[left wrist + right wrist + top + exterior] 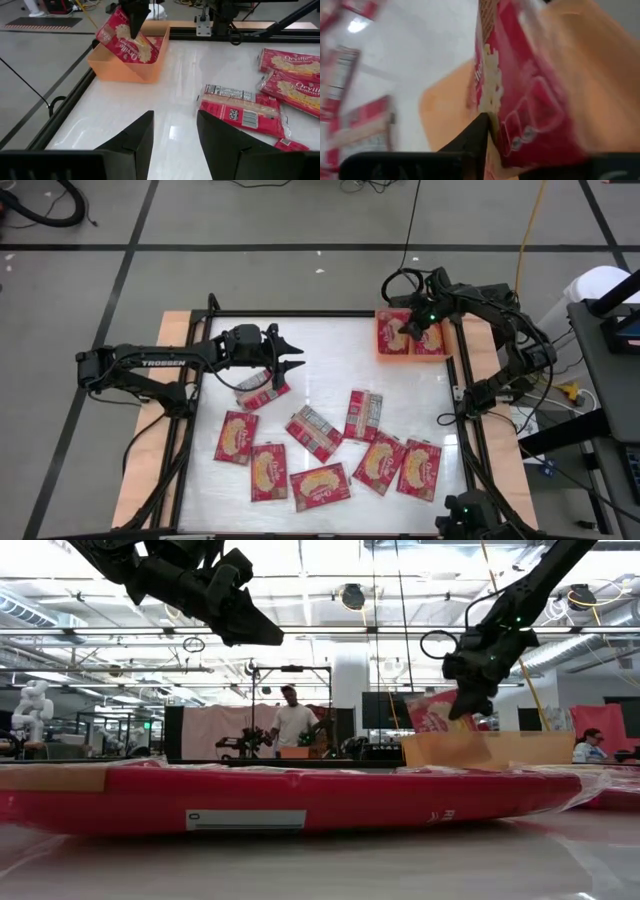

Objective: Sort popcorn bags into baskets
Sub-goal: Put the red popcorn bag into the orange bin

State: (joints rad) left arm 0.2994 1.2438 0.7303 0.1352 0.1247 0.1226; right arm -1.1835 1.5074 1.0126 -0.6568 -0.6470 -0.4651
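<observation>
Grey tiled floor (250,230), black seams

A robotics lab or open workshop hall: exposed ceiling ducts and pipes (90,615), a white humanoid robot (33,705) and a standing person in a white shirt (291,720) far behind the arms, black cables on grey floor (50,205)
</observation>
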